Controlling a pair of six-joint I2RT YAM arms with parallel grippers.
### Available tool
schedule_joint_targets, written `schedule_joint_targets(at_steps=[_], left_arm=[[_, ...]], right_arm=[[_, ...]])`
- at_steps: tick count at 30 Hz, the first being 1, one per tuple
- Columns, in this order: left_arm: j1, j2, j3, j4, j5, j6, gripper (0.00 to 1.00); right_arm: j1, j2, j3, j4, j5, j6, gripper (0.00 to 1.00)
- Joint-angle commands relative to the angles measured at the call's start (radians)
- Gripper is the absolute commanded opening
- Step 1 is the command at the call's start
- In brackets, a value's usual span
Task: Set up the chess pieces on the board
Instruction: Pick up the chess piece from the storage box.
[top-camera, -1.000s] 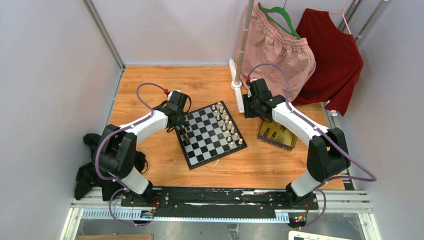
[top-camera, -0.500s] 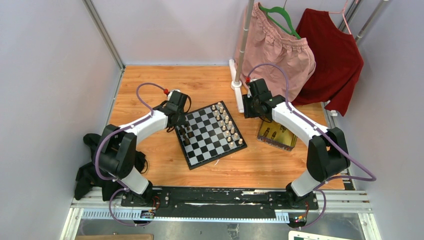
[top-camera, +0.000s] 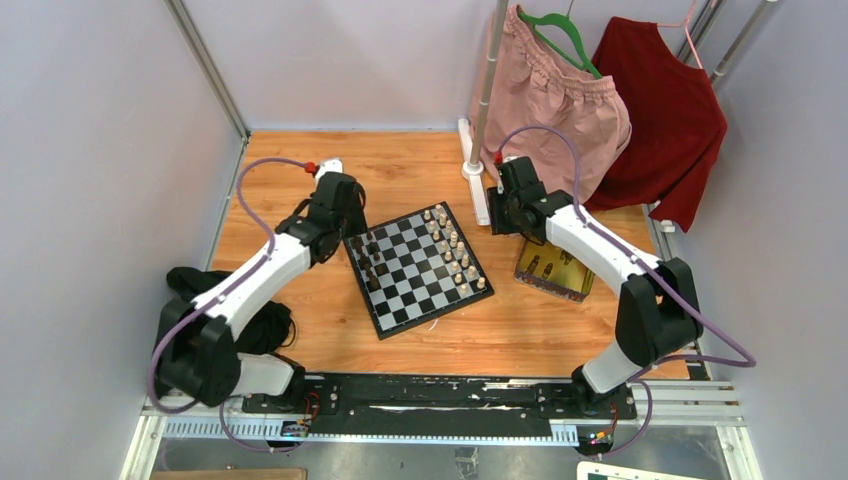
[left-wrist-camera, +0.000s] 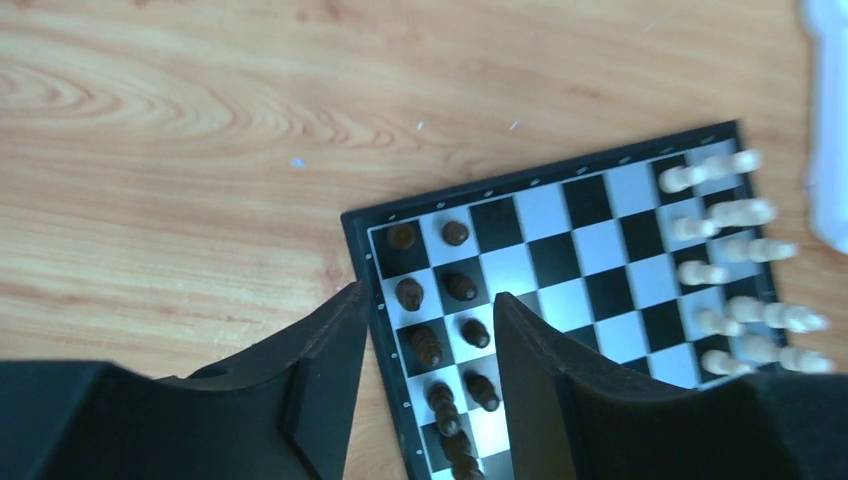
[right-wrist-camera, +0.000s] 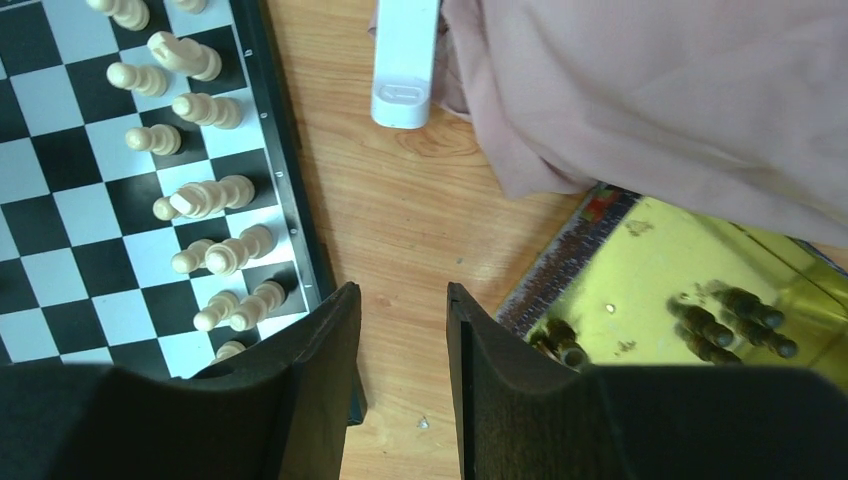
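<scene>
**Dark pieces partly set on the board, both grippers empty**

The small, flat, square chessboard with black and white-grey checks and a thin black border is laid at a slant in the middle of the light wooden table, between the two arms. Tiny dark brown-black chess pieces are seen upright in two files along the board edge nearest to the left arm. The nearer ones are partly hidden behind the fingers in the left wrist view, so their number cannot be told. Tiny cream-white pieces are ranged in two files along the opposite edge.

The left gripper is held above the dark side of the board, with its jaws spread apart. Nothing is pinched between them, and the pieces seen in the gap are standing on the squares below.

The right gripper is held over the bare wood between the board's edge and a shiny gold rectangular tray. Its jaws are also parted and empty. Several more dark pieces are seen inside the tray, off the board.

Behind the right arm a pale pink garment and a dark red garment are hung. The pink cloth is draped over the far edge of the tray. The white foot of a post is placed just beside the board's far corner.
</scene>
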Motion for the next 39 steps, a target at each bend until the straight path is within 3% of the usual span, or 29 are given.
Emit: schedule_joint_targets(at_steps=[1, 6, 10, 13, 16, 23, 30, 39], left_arm=[[-0.027, -0.139, -0.02, 0.061, -0.017, 0.02, 0.58], [-0.155, -0.162, 0.042, 0.08, -0.027, 0.124, 0.62], [-0.313, -0.055, 0.148, 0.047, -0.049, 0.225, 0.62], [-0.372, 0.013, 0.181, 0.058, -0.039, 0.255, 0.62], [-0.383, 0.041, 0.175, 0.084, 0.008, 0.242, 0.63], [-0.384, -0.005, 0.083, 0.185, -0.032, 0.194, 0.68], [-0.384, -0.124, -0.045, 0.295, -0.124, 0.176, 0.68], [-0.384, -0.171, -0.087, 0.293, -0.135, 0.187, 0.68]], right_arm=[[-0.009, -0.095, -0.026, 0.003, 0.134, 0.021, 0.41], [-0.037, -0.178, -0.095, 0.014, 0.258, 0.089, 0.41], [-0.085, -0.271, -0.173, 0.041, 0.328, 0.157, 0.4], [-0.133, -0.33, -0.227, 0.046, 0.36, 0.18, 0.38], [-0.183, -0.366, -0.288, 0.045, 0.37, 0.194, 0.37], [-0.254, -0.358, -0.375, 0.041, 0.31, 0.2, 0.36], [-0.263, -0.288, -0.399, 0.065, 0.192, 0.207, 0.34], [-0.262, -0.205, -0.406, 0.102, 0.128, 0.228, 0.34]])
